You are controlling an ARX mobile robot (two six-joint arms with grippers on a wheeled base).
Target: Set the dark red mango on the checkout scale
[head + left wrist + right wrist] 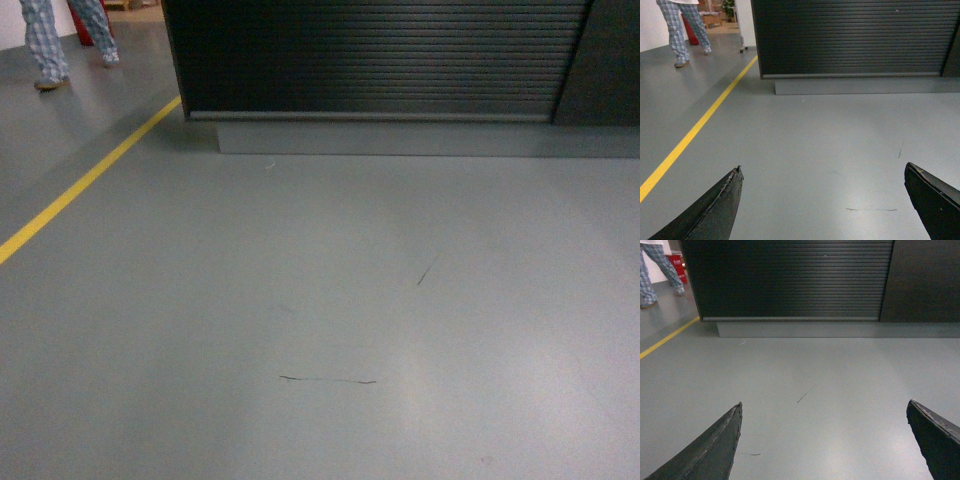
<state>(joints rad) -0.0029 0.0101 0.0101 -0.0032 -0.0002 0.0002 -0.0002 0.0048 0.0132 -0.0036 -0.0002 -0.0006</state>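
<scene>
Both claws, left (822, 200) and right (822, 440), spread wide and grasping nothing above grey floor (320, 320).
The ribbed front of the checkout (380, 60) stands ahead, well apart; mango and scale are out of sight.

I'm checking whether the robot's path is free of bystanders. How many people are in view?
1. A person in plaid trousers walks at the far left, beyond the yellow floor line, left of the checkout. Only the legs show; others could be hidden behind the counter.
</scene>
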